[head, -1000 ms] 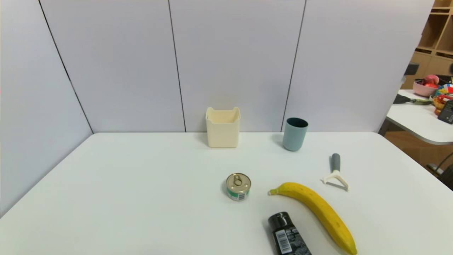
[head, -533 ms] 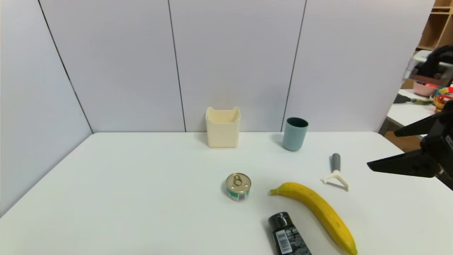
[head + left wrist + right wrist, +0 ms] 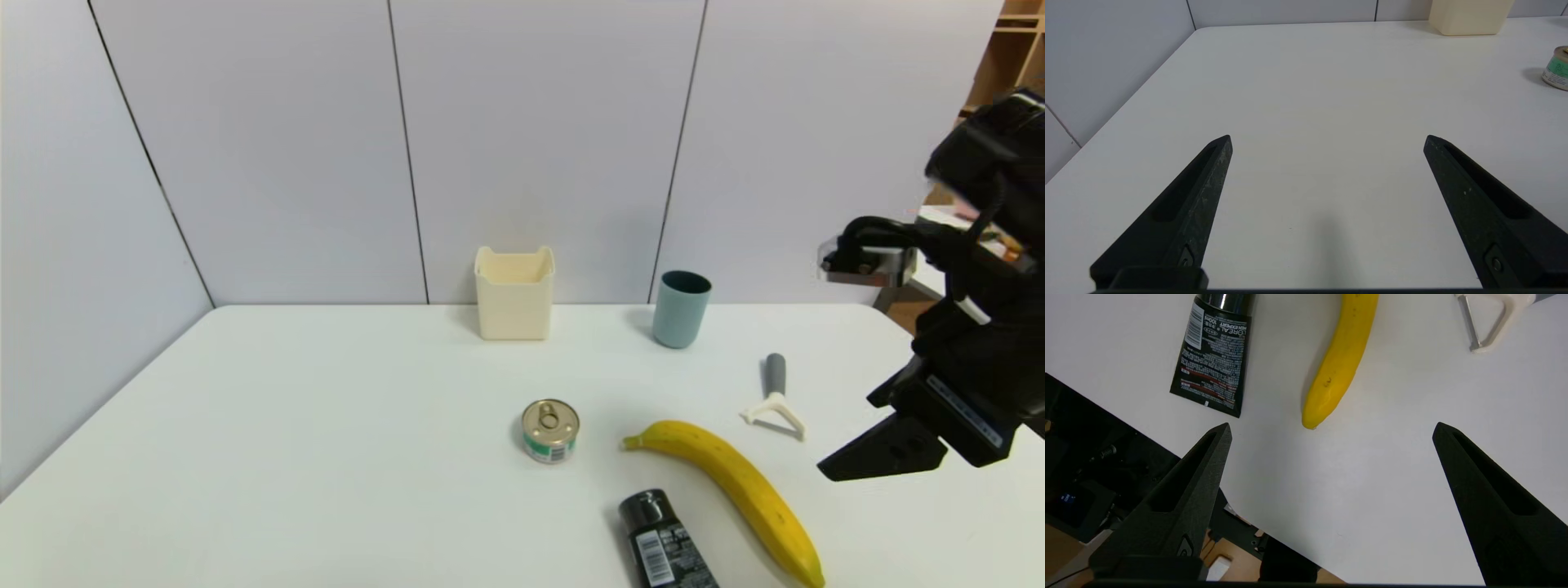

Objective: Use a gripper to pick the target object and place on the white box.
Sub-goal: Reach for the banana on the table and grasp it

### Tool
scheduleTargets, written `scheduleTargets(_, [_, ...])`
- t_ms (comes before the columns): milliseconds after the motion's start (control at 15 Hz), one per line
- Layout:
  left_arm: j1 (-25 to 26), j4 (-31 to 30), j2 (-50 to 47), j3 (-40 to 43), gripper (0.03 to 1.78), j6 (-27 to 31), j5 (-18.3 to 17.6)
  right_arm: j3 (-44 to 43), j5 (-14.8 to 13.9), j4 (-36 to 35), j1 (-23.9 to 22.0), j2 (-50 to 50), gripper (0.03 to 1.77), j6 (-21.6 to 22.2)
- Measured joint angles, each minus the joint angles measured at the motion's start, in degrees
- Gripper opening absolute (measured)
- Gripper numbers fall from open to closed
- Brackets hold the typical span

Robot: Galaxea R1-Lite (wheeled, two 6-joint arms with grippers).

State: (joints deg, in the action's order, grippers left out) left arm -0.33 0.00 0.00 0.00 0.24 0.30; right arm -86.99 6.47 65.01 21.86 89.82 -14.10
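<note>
Right end effector [image 3: 878, 453] has swung in beside the banana [image 3: 735, 483].
I see it released and empty, so pickup comes next; left end effector [image 3: 1327, 141] sits idle, released, nearer me than the white box [image 3: 514, 294].

Item count on the white table [image 3: 326, 457]:
- one long curved yellow banana [image 3: 731, 490]
- one cream-white square plastic box [image 3: 514, 294]
- one teal round cup [image 3: 681, 309]
- one small round tin can [image 3: 550, 430]
- one black barcoded tube [image 3: 665, 543]
- one grey-handled white peeler [image 3: 774, 398]
</note>
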Motion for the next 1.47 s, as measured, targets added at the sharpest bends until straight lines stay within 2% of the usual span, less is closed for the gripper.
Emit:
scheduleTargets(733, [0.0, 0.0, 0.0, 0.0, 1.69, 0.0, 0.0, 0.6, 0.0, -1.8, 0.7, 14.4, 1.7, 0.2])
scheduleTargets(1067, [0.0, 0.0, 0.0, 0.0, 1.69, 0.0, 0.0, 1.2, -0.1, -3.5, 2.4, 18.8, 1.7, 0.2])
scheduleTargets(1467, [0.0, 0.0, 0.0, 0.0, 1.69, 0.0, 0.0, 2.4, -1.6, -7.2, 2.1, 23.3, 1.7, 0.2])
